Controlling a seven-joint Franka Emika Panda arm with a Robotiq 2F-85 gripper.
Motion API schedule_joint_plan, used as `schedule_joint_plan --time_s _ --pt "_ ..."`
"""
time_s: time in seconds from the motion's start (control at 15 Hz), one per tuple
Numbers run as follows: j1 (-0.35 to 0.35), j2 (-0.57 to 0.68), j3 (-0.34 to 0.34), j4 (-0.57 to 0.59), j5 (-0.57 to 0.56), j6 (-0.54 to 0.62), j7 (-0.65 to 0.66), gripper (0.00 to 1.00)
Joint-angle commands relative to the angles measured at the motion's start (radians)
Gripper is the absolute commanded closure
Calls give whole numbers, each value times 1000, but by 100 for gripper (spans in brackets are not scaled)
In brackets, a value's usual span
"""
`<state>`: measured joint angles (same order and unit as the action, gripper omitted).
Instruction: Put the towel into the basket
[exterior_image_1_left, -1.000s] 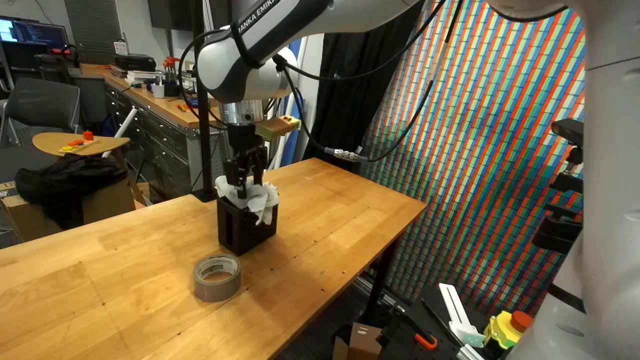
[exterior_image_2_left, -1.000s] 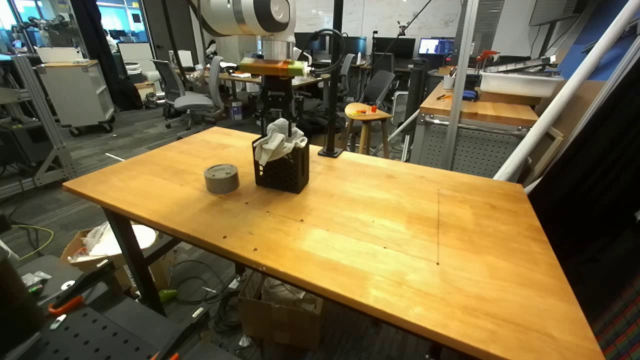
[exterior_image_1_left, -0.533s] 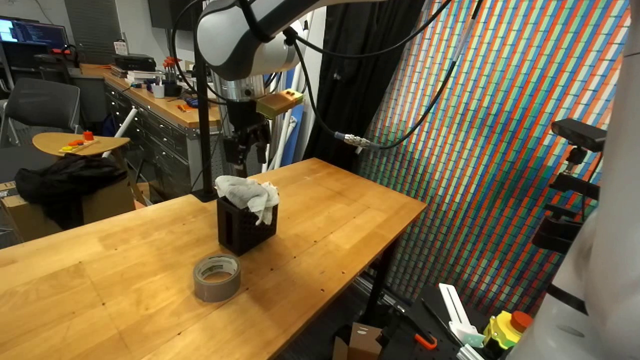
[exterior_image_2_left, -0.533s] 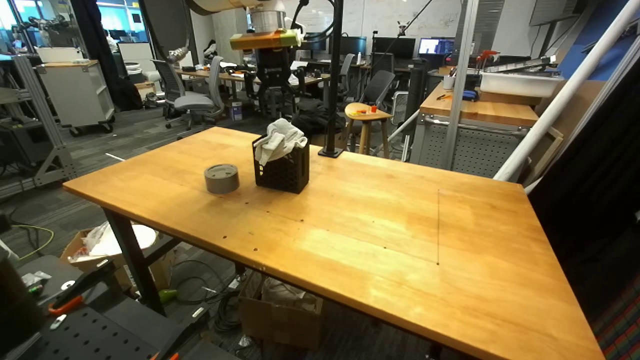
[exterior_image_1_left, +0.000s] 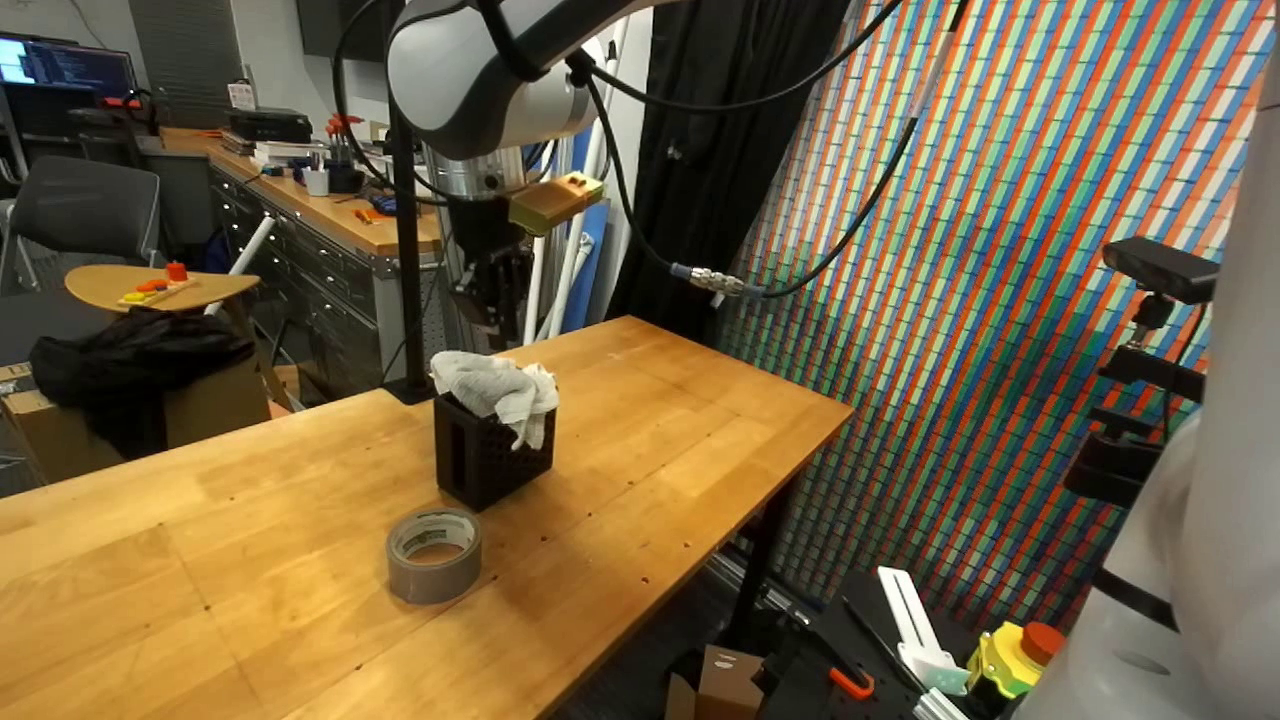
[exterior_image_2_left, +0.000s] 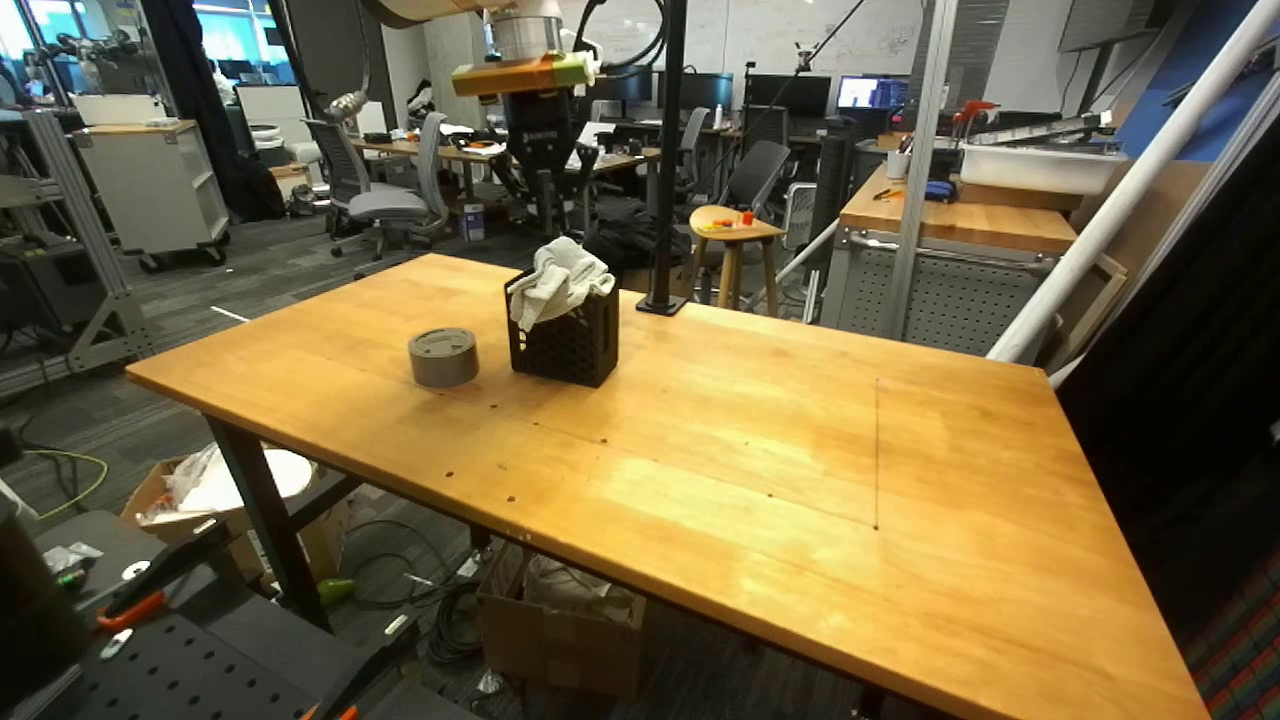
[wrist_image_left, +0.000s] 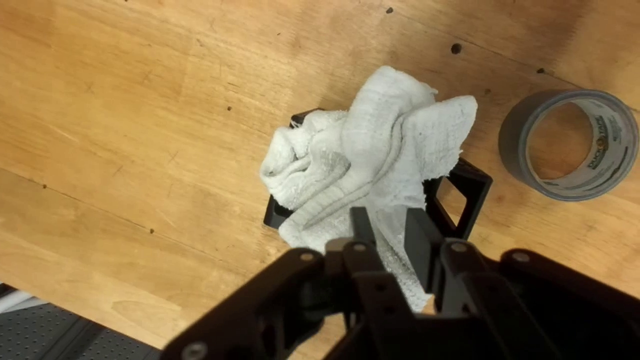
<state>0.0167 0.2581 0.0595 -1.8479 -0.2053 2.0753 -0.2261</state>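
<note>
Hovering above the towel (wrist_image_left: 370, 150) overhanging the basket (exterior_image_2_left: 570, 350), the tool (wrist_image_left: 390, 222) stands slightly spread

"duck tape" is printed inside the grey tape roll (wrist_image_left: 606, 145).

The towel (wrist_image_left: 370, 160) is off-white, basket (exterior_image_2_left: 563, 350) black, tape roll (exterior_image_2_left: 444, 364) grey.

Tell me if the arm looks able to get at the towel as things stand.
Probably yes: the fingers hang parted above the towel, which bulges from the top of the basket, and nothing visible blocks the way down. Any part deeper inside may be harder to pinch.
</note>
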Motion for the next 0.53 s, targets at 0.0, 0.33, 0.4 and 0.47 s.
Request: schedule_joint_plan --time_s 0.0,0.33,0.4,0.47 --pt "7 -1 -6 -22 0 29 4 100" --pt "-5 40 -3 -35 31 88 -19 100" --pt "-7 49 -2 -35 36 100 -22 100" --pt "-11 61 -2 -32 44 112 -27 100"
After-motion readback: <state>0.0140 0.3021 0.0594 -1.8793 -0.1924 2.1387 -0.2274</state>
